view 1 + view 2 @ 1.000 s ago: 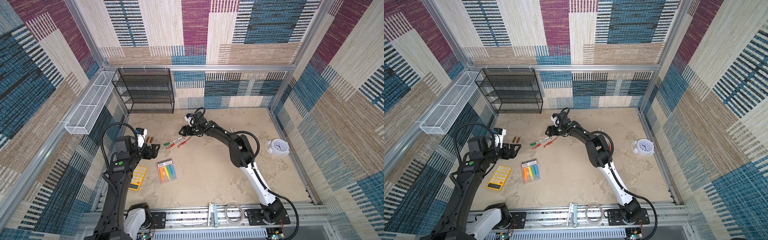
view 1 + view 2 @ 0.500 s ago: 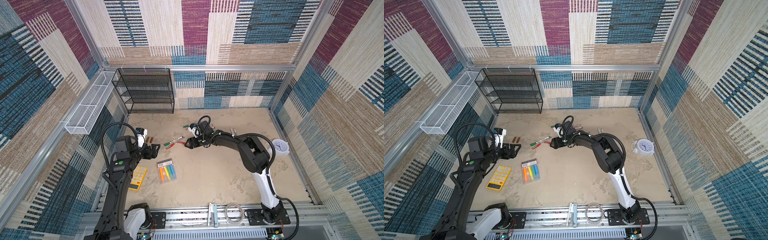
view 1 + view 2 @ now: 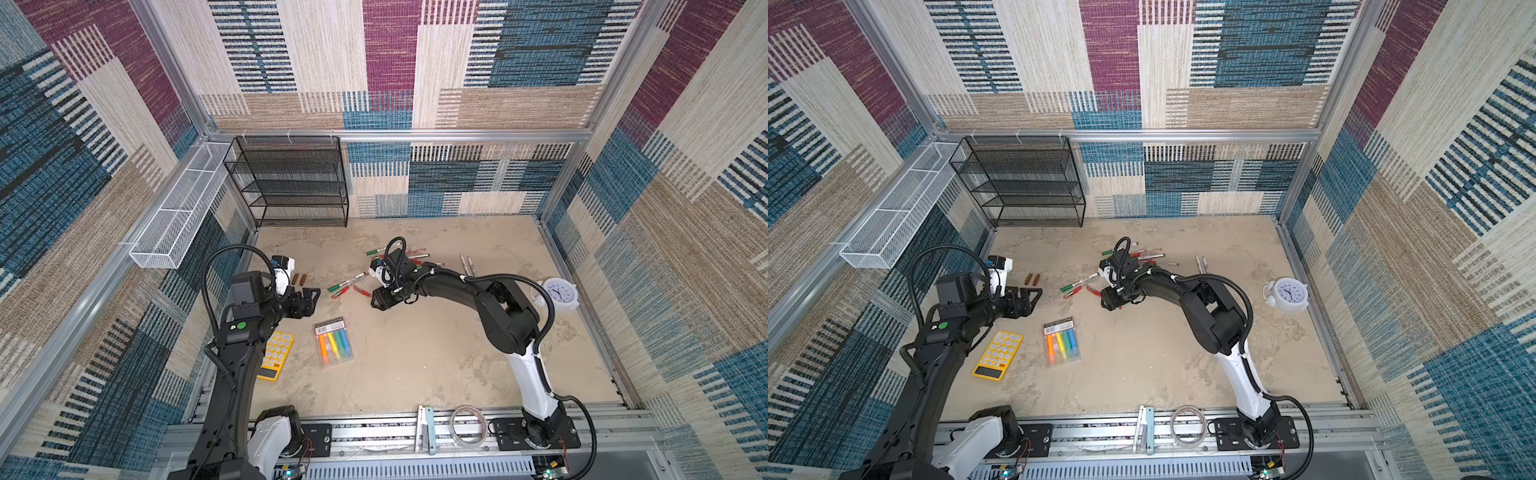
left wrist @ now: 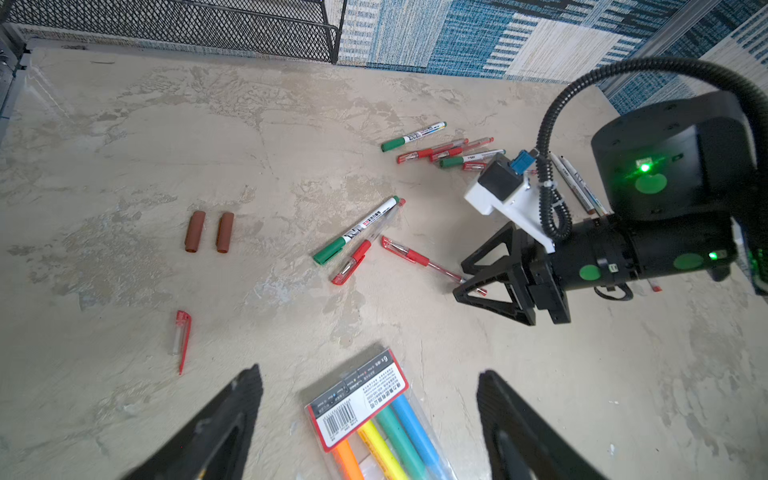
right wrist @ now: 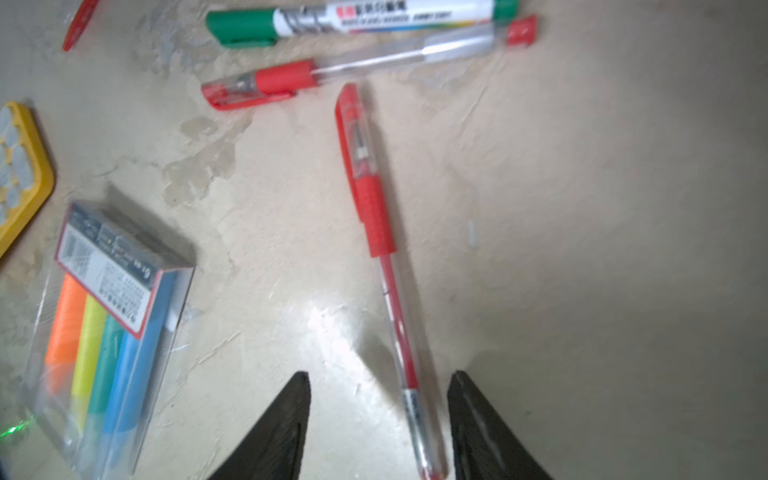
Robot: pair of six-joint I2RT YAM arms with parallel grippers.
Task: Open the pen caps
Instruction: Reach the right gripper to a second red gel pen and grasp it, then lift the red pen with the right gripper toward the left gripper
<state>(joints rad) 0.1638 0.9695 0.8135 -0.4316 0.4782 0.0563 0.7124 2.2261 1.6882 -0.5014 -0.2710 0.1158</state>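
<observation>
My right gripper [image 5: 380,386] is straddling the clear tail of the red pen [image 5: 376,216] near the surface's middle, jaws half-wide, not yet clamping. Judging the pen light, stiff and slippery, and I am closing on its clear end. Its cap [image 5: 355,124] is on. My left gripper [image 4: 369,370] is hanging wide and empty.

We hold our left claw [image 3: 314,300] at nine o'clock, jaws spread wide, pointing to three, our right claw [image 3: 375,300] near centre, low, jaws parted, pointing to eight

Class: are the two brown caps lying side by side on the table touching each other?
Apart. The left wrist view shows a strip of bare table between the brown caps.
</observation>
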